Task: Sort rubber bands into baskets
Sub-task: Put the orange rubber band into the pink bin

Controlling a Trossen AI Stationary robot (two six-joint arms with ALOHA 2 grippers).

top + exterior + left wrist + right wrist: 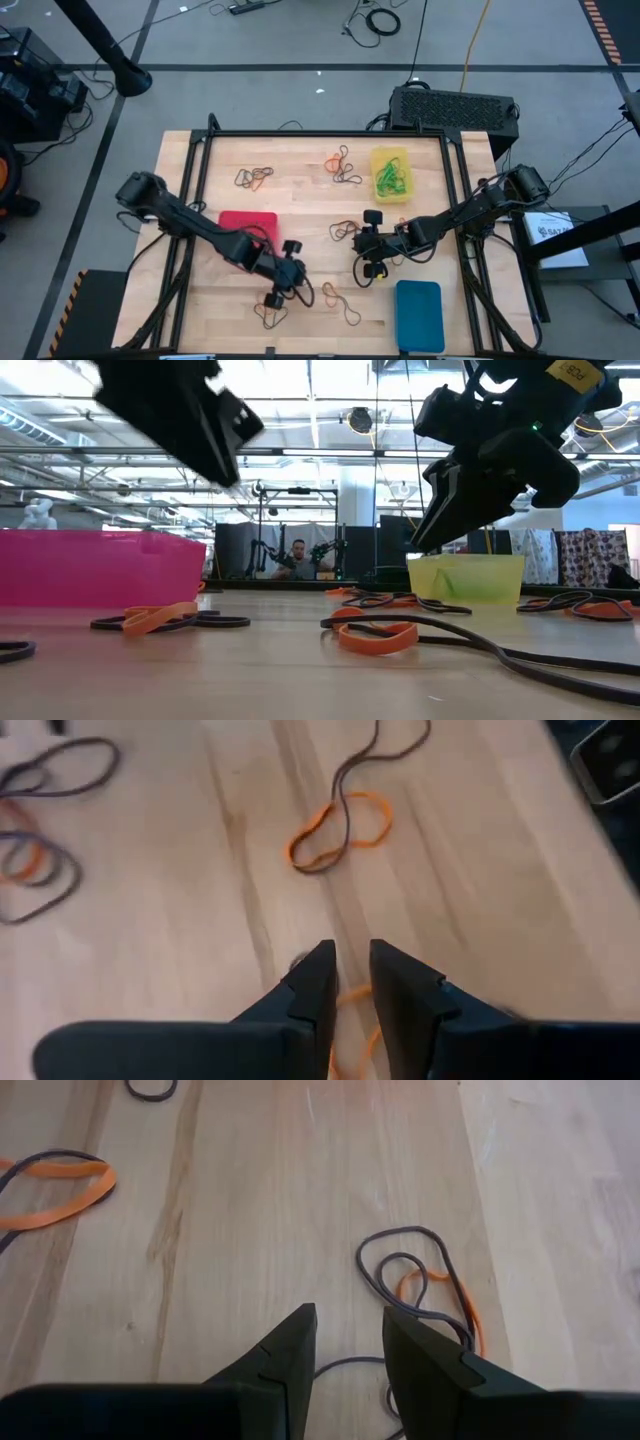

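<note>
Item: rubber bands, loose on table (pixel 420 150), several clumps; sort in progress. Baskets: red (pixel 247 226) at L-centre, yellow (pixel 390 173) at far R w/ green bands inside, blue (pixel 418 313) at near R edge. L gripper (pixel 283 280) is well above near-centre of table, just past red basket; fingers (pixel 318 985) stand a narrow gap apart, nothing pinched that I can see. An orange band (pixel 350 1020) shows between the tips, partly hidden; another orange+dark pair (pixel 338 828) lies farther ahead along the gripper's line. Judged: target is off to the side, so a sideways shift as well as a drop is needed before the close. R gripper (pixel 368 245) at table centre, fingers (pixel 290 1355) slightly spread, empty; dark+orange tangle (pixel 420 1285) lies just ahead, off to one side of the tips, long axis roughly along the fingers. Both arms reach inward from the outer edges, wrists angled down.
</note>
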